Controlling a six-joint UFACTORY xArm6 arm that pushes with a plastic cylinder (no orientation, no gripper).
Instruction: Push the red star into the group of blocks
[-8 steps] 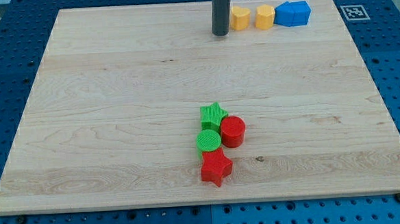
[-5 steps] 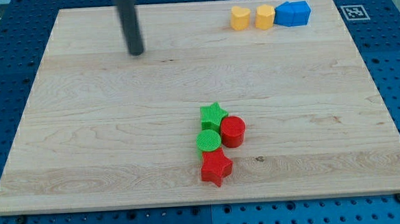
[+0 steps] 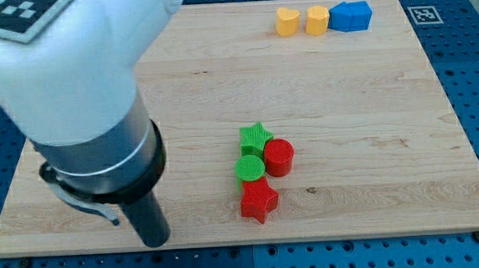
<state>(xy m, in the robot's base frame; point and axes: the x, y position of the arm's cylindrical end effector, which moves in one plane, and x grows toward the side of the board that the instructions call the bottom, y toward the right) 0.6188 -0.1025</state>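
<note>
The counter (image 3: 369,102), a pale wooden board on a blue pegboard base, fills the frame. Looming over the view's left is the arm (image 3: 73,85), a big white body with a dark collar, covering much of that side of the board. Out of it drops the dark rod, and my tip (image 3: 156,242) sits near the view's bottom edge of the counter, well to the view's left of the central blocks and apart from all of them. There's no hand on this rig, so there is nothing to call open or closed.

Up at the view's top right, two blue blocks sit in a row with a yellow block (image 3: 316,20) just beside them and a second yellow block (image 3: 288,21) a touch further left.

In the middle, a tight cluster: the green star (image 3: 255,137) on top, the red cylinder (image 3: 278,157) to its lower right, the green cylinder (image 3: 249,168) below the star. And the red star (image 3: 259,201) sits at the bottom of the cluster, right up against the green cylinder.
</note>
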